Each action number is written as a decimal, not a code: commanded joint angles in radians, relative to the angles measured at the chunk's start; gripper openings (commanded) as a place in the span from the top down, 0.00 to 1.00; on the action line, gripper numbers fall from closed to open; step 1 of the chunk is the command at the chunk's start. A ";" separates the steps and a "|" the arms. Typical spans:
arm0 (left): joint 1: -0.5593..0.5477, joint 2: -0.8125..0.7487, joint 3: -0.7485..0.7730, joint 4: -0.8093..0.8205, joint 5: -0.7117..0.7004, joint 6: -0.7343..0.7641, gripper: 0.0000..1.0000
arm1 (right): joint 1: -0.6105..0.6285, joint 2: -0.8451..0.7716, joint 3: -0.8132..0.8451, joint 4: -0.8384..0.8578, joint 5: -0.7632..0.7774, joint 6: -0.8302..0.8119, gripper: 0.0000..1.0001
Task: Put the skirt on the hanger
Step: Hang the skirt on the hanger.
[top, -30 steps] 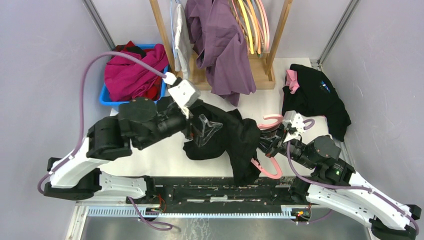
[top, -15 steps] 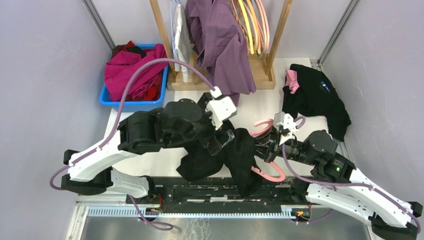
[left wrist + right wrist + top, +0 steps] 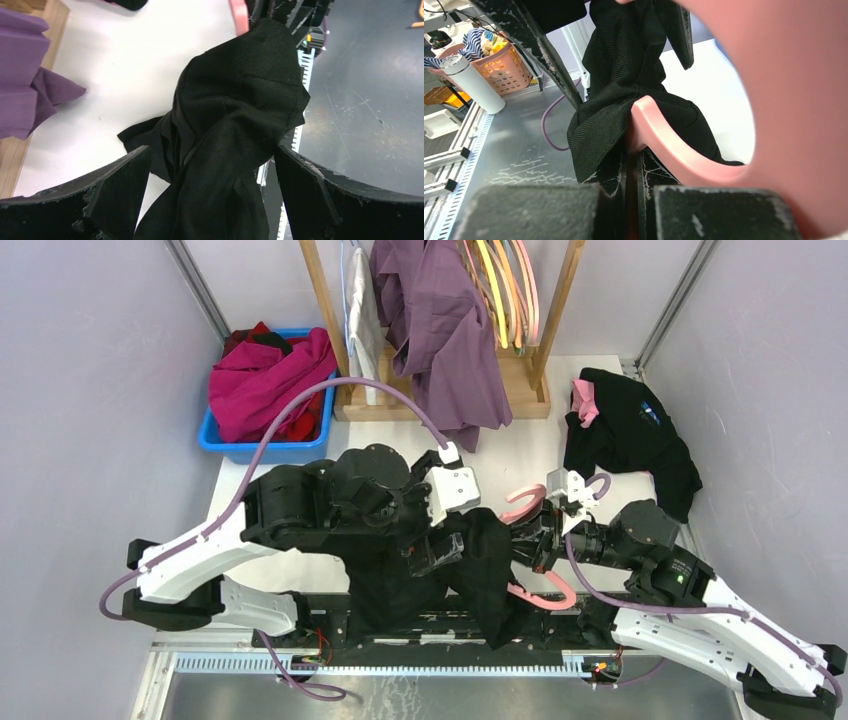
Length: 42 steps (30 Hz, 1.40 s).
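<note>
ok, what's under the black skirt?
A pink plastic hanger: hook and one curved arm stick out, the rest covered by the black fabric skirt, with white table beneath; anything else is hidden.

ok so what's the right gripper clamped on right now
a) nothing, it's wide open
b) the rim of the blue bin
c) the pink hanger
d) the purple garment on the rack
c: in the right wrist view the right gripper is shut on the pink hanger, with the black skirt bunched against the hanger's arm.
</note>
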 commanded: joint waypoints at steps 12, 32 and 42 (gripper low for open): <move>-0.003 0.067 -0.010 0.027 0.226 0.079 0.26 | 0.004 0.005 0.050 0.302 -0.075 0.084 0.99; -0.003 0.115 0.027 0.006 0.130 0.094 0.97 | 0.004 0.070 0.056 0.318 -0.071 0.105 0.96; 0.027 0.047 -0.227 0.141 -0.108 0.022 0.97 | 0.004 0.084 0.059 0.014 0.129 -0.001 0.76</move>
